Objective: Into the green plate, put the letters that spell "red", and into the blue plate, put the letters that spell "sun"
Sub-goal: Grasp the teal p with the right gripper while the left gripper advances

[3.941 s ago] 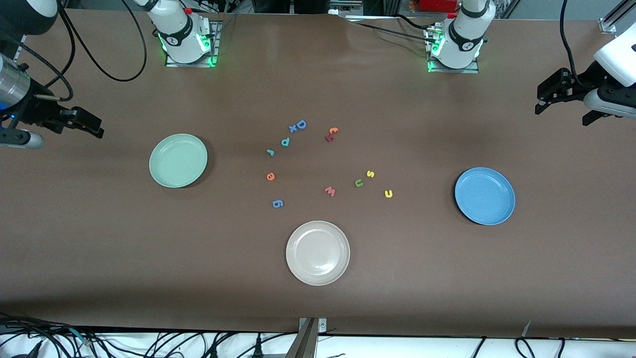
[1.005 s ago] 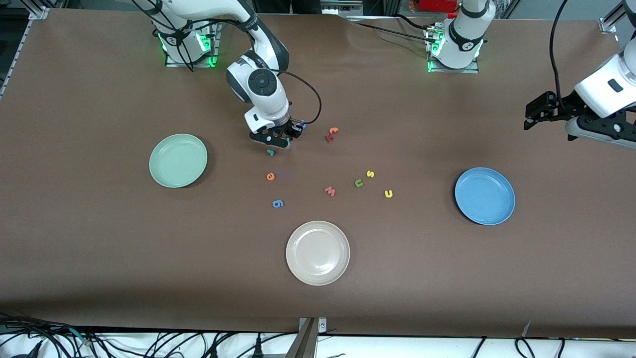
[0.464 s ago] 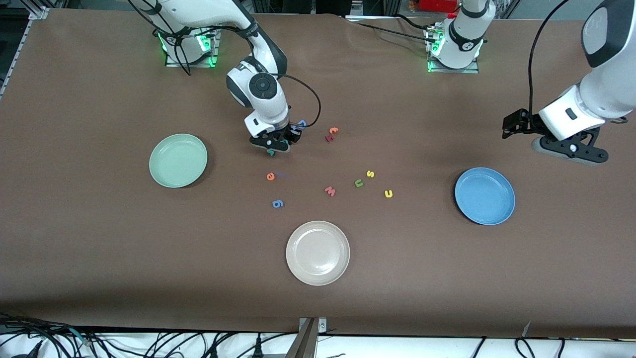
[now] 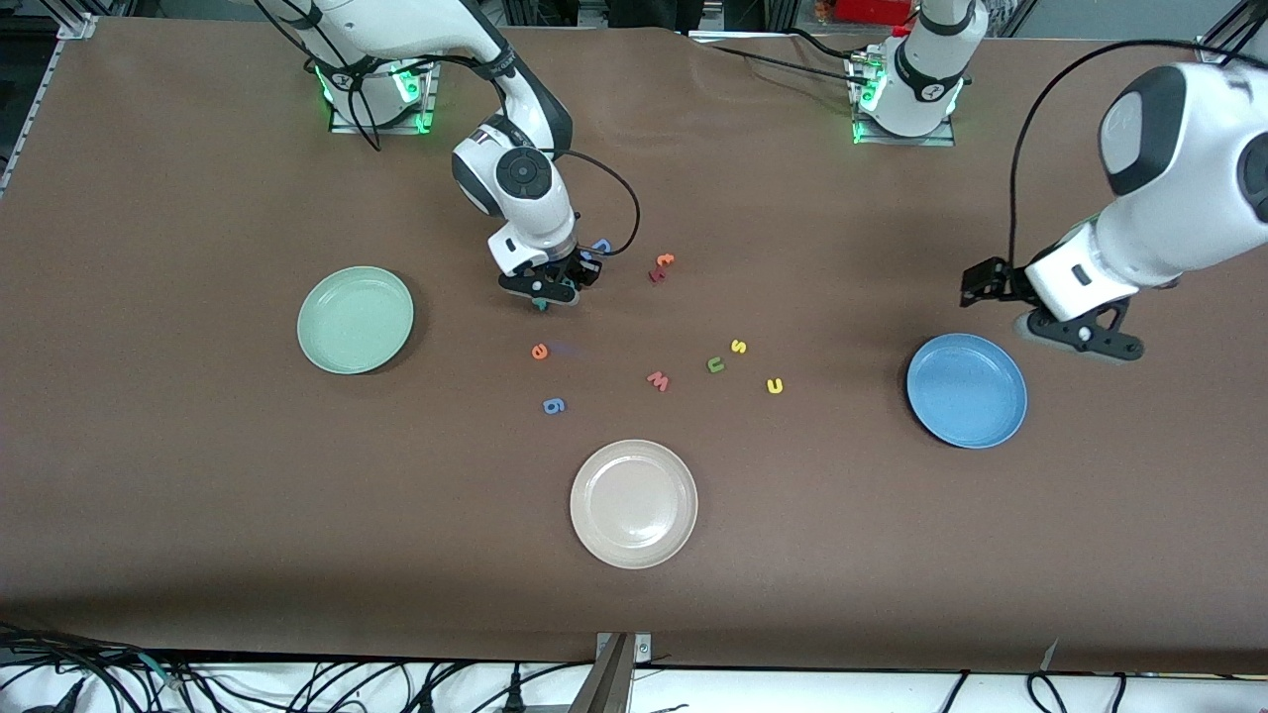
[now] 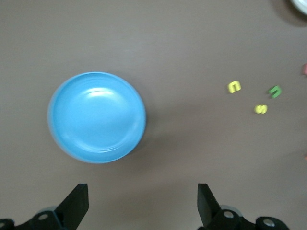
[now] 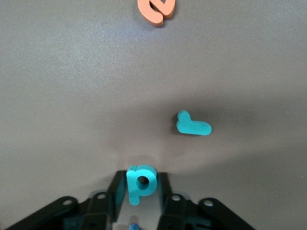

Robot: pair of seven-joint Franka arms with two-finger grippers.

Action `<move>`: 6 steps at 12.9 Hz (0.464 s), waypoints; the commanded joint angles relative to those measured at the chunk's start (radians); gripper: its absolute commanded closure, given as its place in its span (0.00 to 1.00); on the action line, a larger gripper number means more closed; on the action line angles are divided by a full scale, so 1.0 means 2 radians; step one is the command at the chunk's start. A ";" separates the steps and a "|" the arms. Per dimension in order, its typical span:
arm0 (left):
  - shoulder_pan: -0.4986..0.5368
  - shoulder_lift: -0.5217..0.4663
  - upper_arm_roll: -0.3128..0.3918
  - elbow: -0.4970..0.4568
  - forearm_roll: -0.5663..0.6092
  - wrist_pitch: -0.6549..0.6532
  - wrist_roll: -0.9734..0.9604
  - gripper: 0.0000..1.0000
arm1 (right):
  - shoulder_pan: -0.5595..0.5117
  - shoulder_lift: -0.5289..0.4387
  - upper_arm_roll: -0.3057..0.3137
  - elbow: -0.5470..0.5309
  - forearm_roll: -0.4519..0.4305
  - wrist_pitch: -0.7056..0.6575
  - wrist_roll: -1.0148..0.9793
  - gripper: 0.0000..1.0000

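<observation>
Both the green plate [image 4: 355, 319] and the blue plate [image 4: 966, 389] sit bare, so nothing is delivered yet. The right gripper [image 6: 140, 191] is pinched on the teal "d" [image 6: 140, 183] at the table, beside the "r" [image 6: 193, 124]. The left gripper [image 5: 142, 203], jaws wide, hangs just beside the blue plate; "s" [image 4: 738, 346], "u" [image 4: 715, 364], "n" [image 4: 775, 385] and "e" [image 4: 539, 351] lie loose mid-table.

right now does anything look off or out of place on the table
Nothing stands out. The loose letters lie flat and scattered between the three empty plates, none damaged. The right end effector is shut on the teal d, gripped upright; the left end effector hangs open by the blue plate.
</observation>
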 commanded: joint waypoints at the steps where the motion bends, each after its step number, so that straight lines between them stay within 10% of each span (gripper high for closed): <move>1: -0.015 0.018 -0.004 -0.005 -0.019 0.039 -0.047 0.02 | 0.002 0.010 -0.007 0.005 -0.008 0.008 0.002 0.92; 6: -0.096 0.073 -0.003 0.000 0.010 0.070 -0.255 0.02 | 0.001 -0.044 -0.046 0.007 -0.011 -0.065 -0.067 0.94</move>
